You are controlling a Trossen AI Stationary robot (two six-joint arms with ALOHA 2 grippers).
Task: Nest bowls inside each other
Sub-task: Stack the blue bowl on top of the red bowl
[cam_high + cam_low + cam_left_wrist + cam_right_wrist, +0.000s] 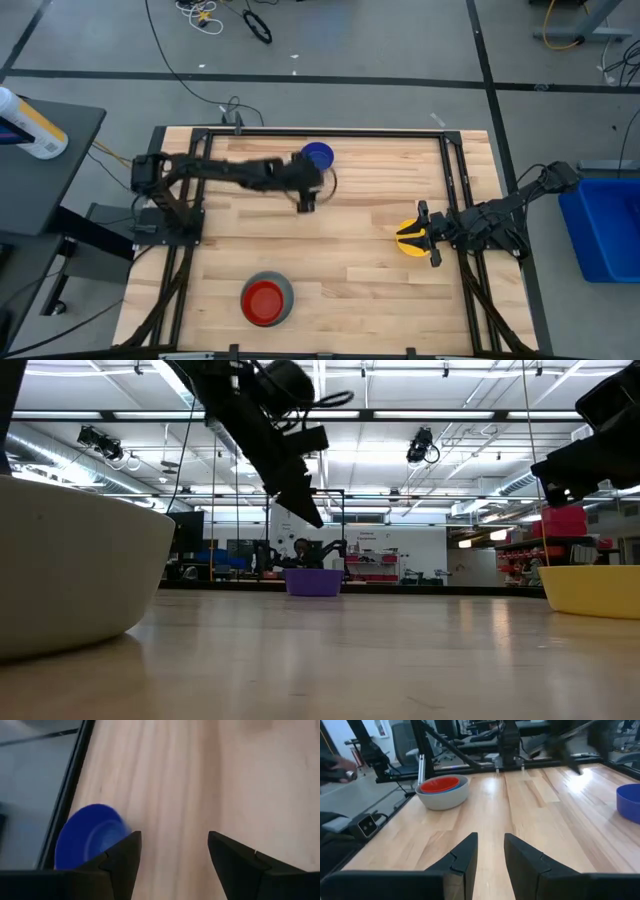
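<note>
A dark blue bowl [317, 157] stands on its base near the table's far edge. My left gripper [308, 200] hangs open just to the near side of it, above the wood. In the left wrist view the bowl [87, 840] lies outside one finger, and nothing is between the fingers [175, 840]. A grey bowl [283, 292] at the near edge holds a red bowl [264, 301], and a light blue rim [456, 789] shows between them. A yellow bowl [407, 240] rests on the table at the right. My right gripper [428, 236] hovers over it, slightly open [490, 840].
A black metal frame [455, 170] runs along the table's sides. A blue bin [605, 225] stands off the table's right side, and a white bottle [30, 125] lies on a dark side table at the left. Bare wood [360, 260] fills the table's middle.
</note>
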